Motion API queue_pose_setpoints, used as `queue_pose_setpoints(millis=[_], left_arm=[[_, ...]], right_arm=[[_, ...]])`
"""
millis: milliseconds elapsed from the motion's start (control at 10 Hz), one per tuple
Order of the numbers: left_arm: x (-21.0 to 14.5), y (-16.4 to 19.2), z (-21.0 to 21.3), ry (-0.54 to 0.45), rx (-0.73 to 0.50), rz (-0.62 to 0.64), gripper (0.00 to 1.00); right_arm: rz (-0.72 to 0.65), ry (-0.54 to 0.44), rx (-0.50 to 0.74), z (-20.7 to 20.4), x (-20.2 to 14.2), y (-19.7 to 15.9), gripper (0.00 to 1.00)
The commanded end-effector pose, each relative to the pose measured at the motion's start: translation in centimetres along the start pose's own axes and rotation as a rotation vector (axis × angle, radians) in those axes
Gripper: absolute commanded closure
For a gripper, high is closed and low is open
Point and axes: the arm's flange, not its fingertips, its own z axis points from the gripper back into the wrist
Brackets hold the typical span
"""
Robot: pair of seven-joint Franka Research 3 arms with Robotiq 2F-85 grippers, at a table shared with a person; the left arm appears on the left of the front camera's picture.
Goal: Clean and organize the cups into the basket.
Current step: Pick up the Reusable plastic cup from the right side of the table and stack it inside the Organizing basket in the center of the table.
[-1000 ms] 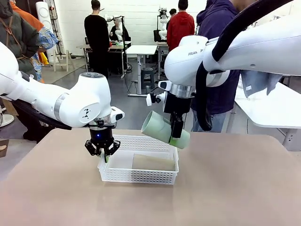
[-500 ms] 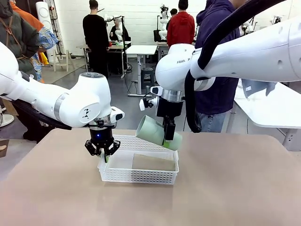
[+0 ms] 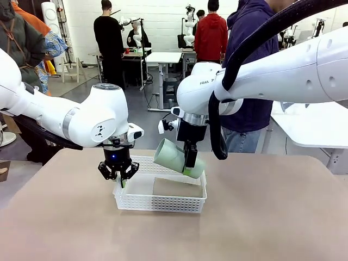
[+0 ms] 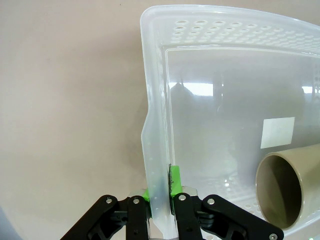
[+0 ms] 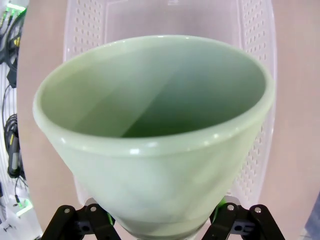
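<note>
The left gripper is clamped on the left end wall of the white basket, which sits on the tan table. From the front the grip is hard to make out behind the black linkage. The left wrist camera gives it plainly: the left gripper has one green pad on each side of the thin wall, below the basket rim.

The right gripper holds the mint green cup near its base, in the air over the basket's far side. The cup is tilted, its mouth toward the robot's left. The right wrist camera looks straight into that cup, its hollow bare inside. The right gripper has its fingers spread around the narrow end, and the perforated basket wall lies beyond.

A tan-brown cup lies on its side in the right half of the basket; from the front it reads as a flat brown shape. The left wrist view shows the same cup with its open mouth facing the lens, along with a white label on the basket floor.

A person in a dark hooded top stands at the far side of the table.
</note>
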Motion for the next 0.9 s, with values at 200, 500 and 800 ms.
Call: queue_pose_setpoints(millis=[200, 500, 800], left_arm=[[0.0, 0.0, 0.1, -0.003, 0.002, -0.008, 1.0], [0.0, 0.0, 0.1, -0.003, 0.002, -0.008, 1.0], [0.0, 0.0, 0.1, -0.003, 0.002, -0.008, 1.0]], right_arm=[[0.053, -0.089, -0.003, -1.6, -0.5, -1.3, 0.19], [0.1, -0.121, -0.005, -3.3, -0.7, -2.1, 0.19], [0.101, -0.117, 0.011, -4.6, -1.1, -2.9, 0.19]])
